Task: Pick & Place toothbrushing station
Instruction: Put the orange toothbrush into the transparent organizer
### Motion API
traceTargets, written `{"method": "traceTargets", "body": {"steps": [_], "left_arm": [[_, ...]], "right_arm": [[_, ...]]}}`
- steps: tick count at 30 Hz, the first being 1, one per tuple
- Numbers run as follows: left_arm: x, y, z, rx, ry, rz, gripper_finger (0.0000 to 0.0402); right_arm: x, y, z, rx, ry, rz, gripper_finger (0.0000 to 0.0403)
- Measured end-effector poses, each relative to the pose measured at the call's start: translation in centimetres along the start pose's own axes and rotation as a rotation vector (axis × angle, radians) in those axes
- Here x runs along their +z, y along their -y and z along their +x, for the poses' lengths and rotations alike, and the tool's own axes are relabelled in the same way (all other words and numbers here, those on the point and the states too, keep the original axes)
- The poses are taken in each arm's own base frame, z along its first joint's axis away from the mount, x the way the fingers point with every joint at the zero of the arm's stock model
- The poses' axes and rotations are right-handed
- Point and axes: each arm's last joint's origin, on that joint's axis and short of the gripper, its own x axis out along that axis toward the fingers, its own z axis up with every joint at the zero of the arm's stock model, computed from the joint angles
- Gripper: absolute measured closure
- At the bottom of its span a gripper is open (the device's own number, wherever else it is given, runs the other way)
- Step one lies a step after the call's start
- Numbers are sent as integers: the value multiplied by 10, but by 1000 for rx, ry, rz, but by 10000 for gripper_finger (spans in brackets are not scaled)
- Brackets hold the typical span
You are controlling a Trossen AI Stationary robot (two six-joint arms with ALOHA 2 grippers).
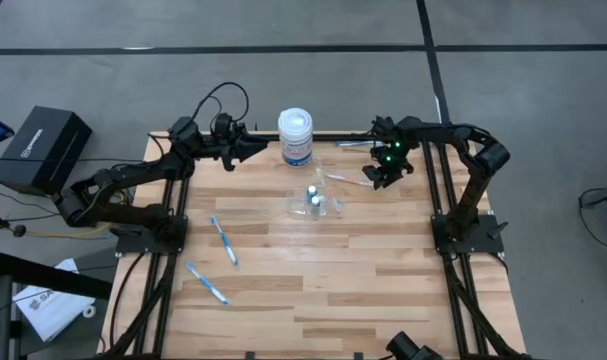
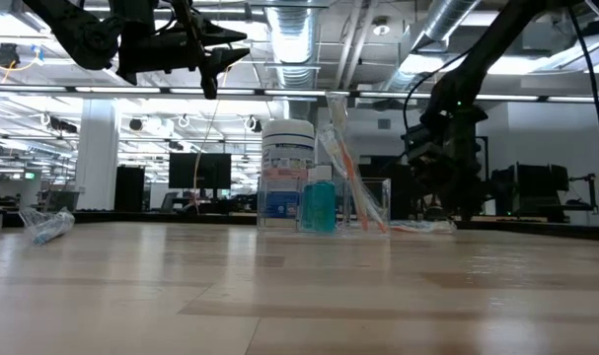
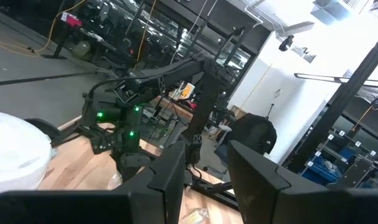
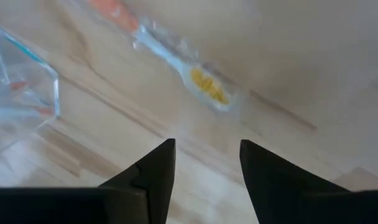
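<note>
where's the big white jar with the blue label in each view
High view: white jar at the table's far edge, centre, between both arms.
Low view: centre, behind the clear holder.
Left wrist view: its white lid at the left edge.
Right wrist view: not in it.
Shared landmark: the clear holder.

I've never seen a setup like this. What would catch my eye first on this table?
Probably the white jar with a blue label at the far edge, with a clear plastic holder just in front of it. Next, the right end effector, fingers open, low over an orange-handled toothbrush beside the holder. Two blue toothbrushes lie apart on the left side, while the left end effector hangs near the jar.
</note>
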Motion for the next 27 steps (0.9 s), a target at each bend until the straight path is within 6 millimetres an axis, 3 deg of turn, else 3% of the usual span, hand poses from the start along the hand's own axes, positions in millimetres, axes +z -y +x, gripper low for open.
{"method": "traceTargets", "body": {"steps": [17, 20, 25, 27], "left_arm": [[-3, -2, 0, 18, -24, -26, 286], [-3, -2, 0, 19, -24, -26, 286], [-3, -2, 0, 19, -25, -27, 286], [-3, -2, 0, 19, -25, -27, 286]], "right_arm": [[9, 9, -2, 29, 91, 38, 256], [9, 9, -1, 37, 89, 34, 291], [10, 8, -2, 64, 89, 21, 385], [10, 8, -2, 76, 89, 13, 394]]}}
